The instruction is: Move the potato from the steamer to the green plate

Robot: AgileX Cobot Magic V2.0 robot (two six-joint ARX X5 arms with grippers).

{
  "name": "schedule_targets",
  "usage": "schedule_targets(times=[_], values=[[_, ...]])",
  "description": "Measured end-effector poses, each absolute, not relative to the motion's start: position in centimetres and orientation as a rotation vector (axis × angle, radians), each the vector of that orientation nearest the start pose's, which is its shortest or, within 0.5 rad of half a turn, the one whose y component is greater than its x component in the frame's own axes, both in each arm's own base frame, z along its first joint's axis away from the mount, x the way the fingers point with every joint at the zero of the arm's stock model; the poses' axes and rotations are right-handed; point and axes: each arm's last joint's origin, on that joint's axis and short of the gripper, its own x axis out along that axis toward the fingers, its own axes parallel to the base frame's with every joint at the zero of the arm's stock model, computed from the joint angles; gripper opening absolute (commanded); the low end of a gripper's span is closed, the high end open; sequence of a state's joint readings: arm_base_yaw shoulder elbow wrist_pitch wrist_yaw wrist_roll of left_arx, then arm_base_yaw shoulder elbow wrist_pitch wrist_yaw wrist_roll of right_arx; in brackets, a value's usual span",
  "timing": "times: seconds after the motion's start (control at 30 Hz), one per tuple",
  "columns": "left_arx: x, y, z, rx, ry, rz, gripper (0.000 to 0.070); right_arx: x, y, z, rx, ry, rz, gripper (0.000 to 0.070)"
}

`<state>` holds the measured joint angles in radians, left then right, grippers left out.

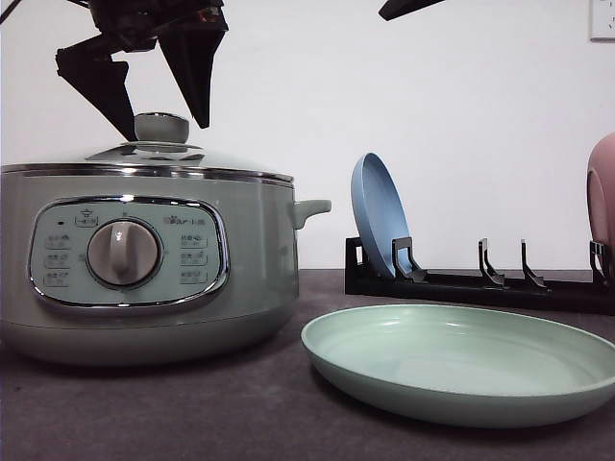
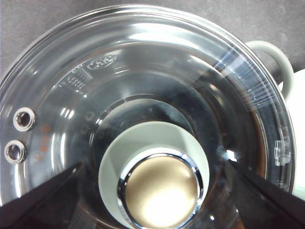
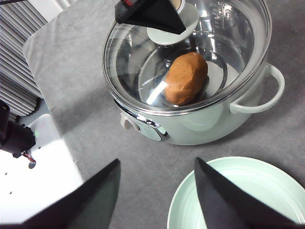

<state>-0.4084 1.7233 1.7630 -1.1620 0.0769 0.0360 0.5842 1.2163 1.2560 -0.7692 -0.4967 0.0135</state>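
The left end effector (image 1: 163, 125) hangs spread astride the lid knob (image 1: 161, 127) of the steamer (image 1: 144, 259), the potato (image 3: 186, 78) under glass, the right end effector (image 3: 157, 191) spread above open grey surface (image 1: 192, 413) beside the green plate (image 1: 461, 370).

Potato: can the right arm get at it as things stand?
Probably not. The potato sits inside the steamer under the closed glass lid; the right gripper, open, hangs above the table beside the green plate.

Grey table (image 1: 240, 413) bears steamer (image 1: 144, 279), green plate (image 1: 461, 370), black rack (image 1: 480, 283)
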Motion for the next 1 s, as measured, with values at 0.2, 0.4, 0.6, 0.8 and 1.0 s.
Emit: schedule_targets(times=[0.2, 0.4, 0.6, 0.8, 1.0], values=[[31.45, -13.85, 34.67, 0.220, 1.118, -0.452, 0.0513, 19.28, 14.40, 35.87, -0.027, 0.768, 1.028, 0.0306], [31.33, -13.80, 34.61, 0.222, 1.133, -0.451, 0.0496, 19.28, 14.40, 35.87, -0.027, 0.768, 1.028, 0.0306], [31.33, -13.80, 34.61, 0.222, 1.133, -0.451, 0.0389, 19.28, 14.40, 35.86, -0.027, 0.768, 1.028, 0.0306], [31.24, -14.00, 34.60, 0.226, 1.133, -0.456, 0.0389, 19.28, 14.40, 35.86, -0.027, 0.768, 1.028, 0.0307], [31.20, -14.36, 34.46, 0.233, 1.137, -0.465, 0.0386, 19.30, 14.41, 35.88, -0.027, 0.765, 1.028, 0.0306]])
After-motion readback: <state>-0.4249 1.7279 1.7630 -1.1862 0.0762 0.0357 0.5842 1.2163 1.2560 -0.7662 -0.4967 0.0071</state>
